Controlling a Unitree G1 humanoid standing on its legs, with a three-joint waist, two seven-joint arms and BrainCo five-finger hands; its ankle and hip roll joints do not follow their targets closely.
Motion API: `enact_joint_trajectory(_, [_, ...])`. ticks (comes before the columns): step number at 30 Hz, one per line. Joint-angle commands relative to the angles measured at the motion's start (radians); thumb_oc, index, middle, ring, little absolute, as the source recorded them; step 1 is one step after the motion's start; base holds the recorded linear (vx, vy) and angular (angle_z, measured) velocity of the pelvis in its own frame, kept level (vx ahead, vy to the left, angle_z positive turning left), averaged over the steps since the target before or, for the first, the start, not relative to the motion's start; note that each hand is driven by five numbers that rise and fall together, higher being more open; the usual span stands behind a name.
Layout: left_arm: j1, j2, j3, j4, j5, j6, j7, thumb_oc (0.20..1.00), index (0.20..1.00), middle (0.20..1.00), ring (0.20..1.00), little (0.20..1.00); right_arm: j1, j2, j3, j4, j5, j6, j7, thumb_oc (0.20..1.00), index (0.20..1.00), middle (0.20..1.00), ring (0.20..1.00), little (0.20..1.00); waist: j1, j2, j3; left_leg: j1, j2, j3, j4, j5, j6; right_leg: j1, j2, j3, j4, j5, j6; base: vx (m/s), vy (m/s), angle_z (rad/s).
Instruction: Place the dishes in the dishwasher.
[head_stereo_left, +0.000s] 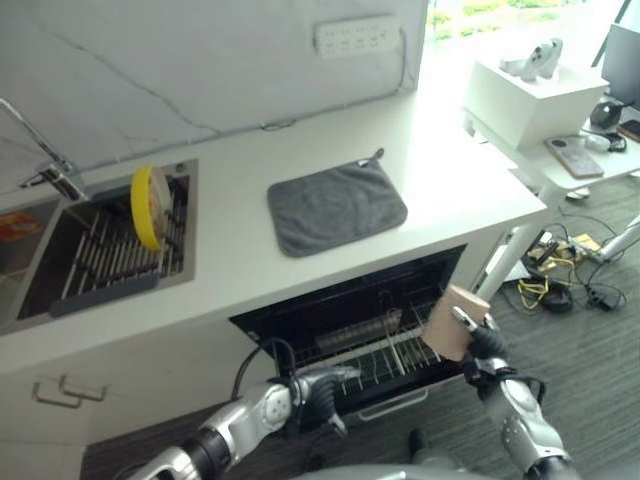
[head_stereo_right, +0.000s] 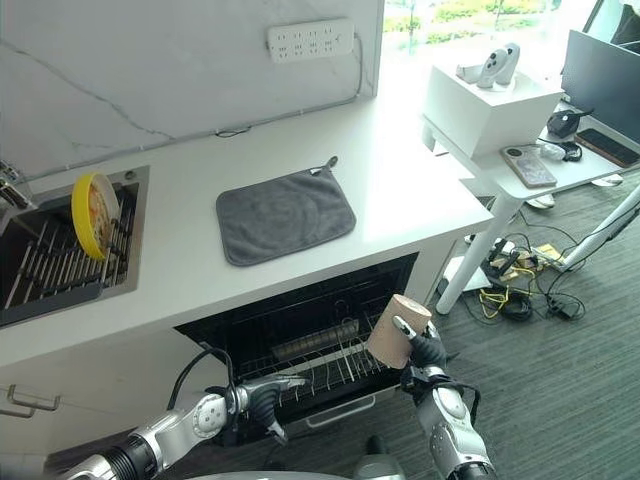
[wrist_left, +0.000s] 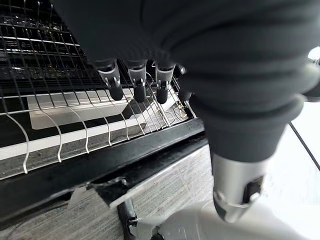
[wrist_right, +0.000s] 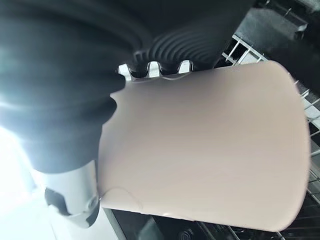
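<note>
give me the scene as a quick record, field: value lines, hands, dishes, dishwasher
right robot hand: curled round a beige cup, held in front of the open dishwasher
left robot hand: at the front edge of the wire rack, fingers pointing down, holding nothing
dishwasher: open under the counter, rack pulled out
yellow plate: upright on edge in the sink rack
grey cloth: flat on the white counter
task state: cup not yet in the rack
</note>
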Motion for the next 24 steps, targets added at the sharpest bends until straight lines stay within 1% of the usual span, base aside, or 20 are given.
enact_joint_trajectory(1, [-0.061,0.056,0.008,-0.036,0.035,-0.004,0.028,1.000,1.000,1.000,1.000,1.000,-0.101,0.029,-0.009,-0.059,-0.045,-0.079,-0.032,0.200,0.200,0.200,0.200,0.200,0.039,-0.054,0.015,0.012,0.019,0.013,0.107,-0.142,-0.005,-0.024,-0.110,0.051,0.032,-0.041,0.105,-0.01,-0.009,0.09])
enact_joint_trajectory(3, [-0.062,0.068,0.008,-0.054,0.042,-0.011,0.016,1.000,1.000,1.000,1.000,1.000,-0.129,0.031,-0.001,-0.028,-0.038,-0.065,-0.052,0.200,0.200,0.200,0.200,0.200,0.055,-0.051,0.017,0.010,0.018,0.004,0.103,-0.141,-0.006,-0.020,-0.115,0.038,0.029,-0.040,0.106,0.02,-0.021,0.18])
enact_joint_trajectory(4, [-0.066,0.081,0.001,-0.074,0.042,-0.006,0.003,1.000,1.000,1.000,1.000,1.000,-0.168,0.035,-0.002,0.046,-0.009,-0.052,-0.076,0.200,0.200,0.200,0.200,0.200,0.079,-0.048,0.015,0.012,0.018,-0.007,0.093,-0.137,-0.009,-0.013,-0.121,0.019,0.025,-0.038,0.107,0.05,-0.032,0.25])
enact_joint_trajectory(7, [-0.069,0.085,-0.010,-0.080,0.045,0.002,0.007,1.000,1.000,1.000,1.000,1.000,-0.199,0.034,0.000,0.092,-0.008,-0.033,-0.088,0.200,0.200,0.200,0.200,0.200,0.097,-0.047,0.014,0.012,0.020,-0.013,0.087,-0.135,-0.011,-0.009,-0.127,0.005,0.024,-0.038,0.107,0.05,-0.027,0.27])
enact_joint_trajectory(10, [-0.074,0.094,-0.024,-0.087,0.070,-0.004,0.042,1.000,1.000,1.000,1.000,1.000,-0.240,0.035,0.008,0.141,-0.022,-0.003,-0.105,0.200,0.200,0.200,0.200,0.200,0.120,-0.046,0.017,0.008,0.021,-0.025,0.082,-0.129,-0.013,-0.007,-0.132,-0.011,0.026,-0.037,0.106,0.04,-0.025,0.16])
enact_joint_trajectory(11, [-0.073,0.099,-0.026,-0.085,0.075,-0.004,0.058,1.000,1.000,1.000,1.000,1.000,-0.258,0.034,0.011,0.158,-0.029,0.018,-0.115,0.200,0.200,0.200,0.200,0.200,0.129,-0.044,0.018,0.005,0.022,-0.031,0.080,-0.127,-0.014,-0.006,-0.133,-0.017,0.027,-0.037,0.106,0.05,-0.014,0.11])
enact_joint_trajectory(14, [-0.075,0.104,-0.028,-0.082,0.067,-0.017,0.065,1.000,1.000,1.000,1.000,1.000,-0.281,0.033,0.013,0.177,-0.045,0.034,-0.133,0.200,0.200,0.200,0.200,0.200,0.138,-0.043,0.020,0.002,0.024,-0.036,0.079,-0.123,-0.016,-0.006,-0.135,-0.022,0.030,-0.037,0.105,0.05,-0.010,0.08])
enact_joint_trajectory(17, [-0.089,0.115,-0.039,-0.097,0.081,-0.035,0.064,1.000,1.000,1.000,1.000,1.000,-0.340,0.021,0.006,0.251,-0.078,0.052,-0.176,0.200,0.200,0.200,0.200,0.200,0.156,-0.036,0.028,-0.014,0.027,-0.046,0.086,-0.118,-0.020,-0.011,-0.140,-0.035,0.037,-0.037,0.104,0.04,0.001,0.09])
enact_joint_trajectory(18, [-0.096,0.126,-0.048,-0.105,0.081,-0.040,0.064,1.000,1.000,1.000,1.000,1.000,-0.372,0.007,0.001,0.295,-0.114,0.064,-0.208,0.200,0.200,0.200,0.200,0.200,0.164,-0.030,0.034,-0.023,0.025,-0.055,0.091,-0.117,-0.021,-0.016,-0.142,-0.037,0.042,-0.037,0.104,0.03,0.007,0.15])
enact_joint_trajectory(20, [-0.100,0.133,-0.052,-0.113,0.075,-0.040,0.061,1.000,1.000,1.000,1.000,1.000,-0.385,-0.001,0.002,0.314,-0.135,0.075,-0.222,0.200,0.200,0.200,0.200,0.200,0.167,-0.028,0.036,-0.028,0.023,-0.059,0.095,-0.118,-0.021,-0.018,-0.143,-0.037,0.045,-0.038,0.104,0.02,0.004,0.16])
enact_joint_trajectory(23, [-0.103,0.151,-0.068,-0.131,0.069,-0.040,0.063,1.000,1.000,1.000,1.000,1.000,-0.419,-0.034,0.003,0.392,-0.234,0.103,-0.242,0.200,0.200,0.200,0.200,0.200,0.174,-0.022,0.046,-0.039,0.023,-0.067,0.105,-0.119,-0.021,-0.023,-0.147,-0.038,0.054,-0.041,0.105,0.01,0.000,0.02])
enact_joint_trajectory(24, [-0.103,0.153,-0.070,-0.135,0.067,-0.039,0.063,1.000,1.000,1.000,1.000,1.000,-0.422,-0.037,0.004,0.402,-0.244,0.106,-0.245,0.200,0.200,0.200,0.200,0.200,0.175,-0.021,0.046,-0.039,0.023,-0.067,0.105,-0.119,-0.021,-0.023,-0.147,-0.038,0.054,-0.041,0.105,0.00,0.000,0.00])
